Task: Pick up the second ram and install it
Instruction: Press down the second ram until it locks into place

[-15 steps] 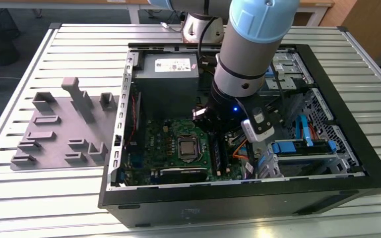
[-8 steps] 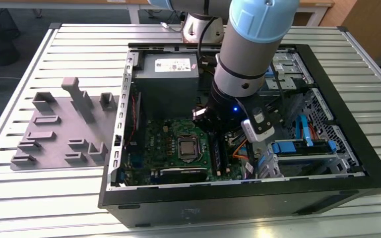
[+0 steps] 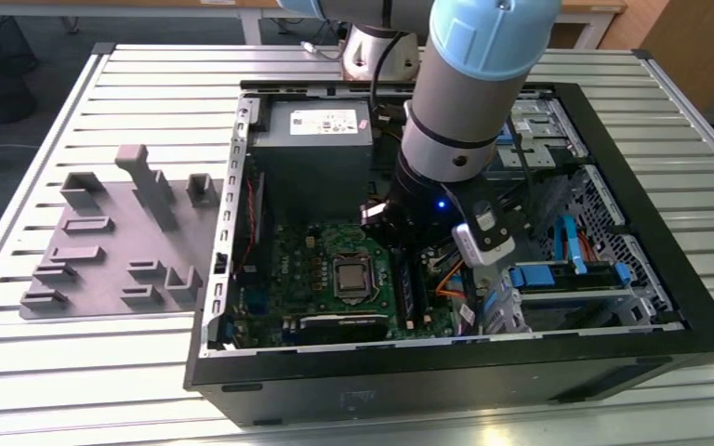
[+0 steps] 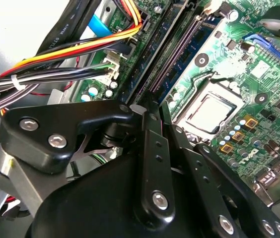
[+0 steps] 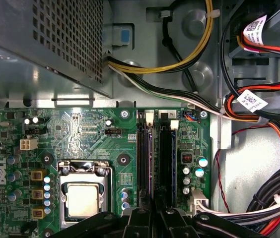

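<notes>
Claw [image 5: 152, 210] shut above motherboard [image 5: 80, 134] slots [image 5: 155, 153]

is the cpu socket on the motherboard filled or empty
Filled: a silver-lidded processor sits flat inside the socket's metal frame in both wrist views.

The arm [image 3: 463, 102] reaches steeply down, its tool [image 4: 152, 116] fingers drawn together.

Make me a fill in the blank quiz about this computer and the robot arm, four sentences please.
1. The arm reaches into an open computer ___.
2. The motherboard is coloured ___.
3. The pincer hangs over two long black ___ next to the CPU.
4. The grey fixture lies on a slatted ___.
Missing words: case; green; slots; table.
</notes>
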`<state>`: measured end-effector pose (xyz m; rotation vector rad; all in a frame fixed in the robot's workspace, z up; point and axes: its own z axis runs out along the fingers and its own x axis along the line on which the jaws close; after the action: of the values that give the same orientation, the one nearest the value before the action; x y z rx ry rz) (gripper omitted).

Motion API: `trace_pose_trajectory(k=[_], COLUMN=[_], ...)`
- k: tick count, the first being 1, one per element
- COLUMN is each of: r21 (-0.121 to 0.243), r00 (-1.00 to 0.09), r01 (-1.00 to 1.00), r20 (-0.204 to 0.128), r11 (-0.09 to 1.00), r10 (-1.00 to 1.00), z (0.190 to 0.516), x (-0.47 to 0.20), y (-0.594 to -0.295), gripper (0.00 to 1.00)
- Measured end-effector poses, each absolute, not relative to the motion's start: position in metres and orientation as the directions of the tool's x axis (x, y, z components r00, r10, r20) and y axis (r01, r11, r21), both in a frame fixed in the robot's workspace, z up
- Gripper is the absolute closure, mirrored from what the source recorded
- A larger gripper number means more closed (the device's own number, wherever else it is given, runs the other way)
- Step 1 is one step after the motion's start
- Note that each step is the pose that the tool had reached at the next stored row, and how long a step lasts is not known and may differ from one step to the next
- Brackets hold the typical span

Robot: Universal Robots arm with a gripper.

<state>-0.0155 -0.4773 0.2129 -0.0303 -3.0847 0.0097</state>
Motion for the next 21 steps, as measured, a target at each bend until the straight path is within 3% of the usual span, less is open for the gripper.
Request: trace_pose_trajectory(k=[21], r21=[-0.007], r00=[-0.998], r01=[0.018], r20=[0.057], r11=[1.000], r10=[0.019], z=[0.2091], x=[-0.0155], y=[-0.4773], gripper=[0.86])
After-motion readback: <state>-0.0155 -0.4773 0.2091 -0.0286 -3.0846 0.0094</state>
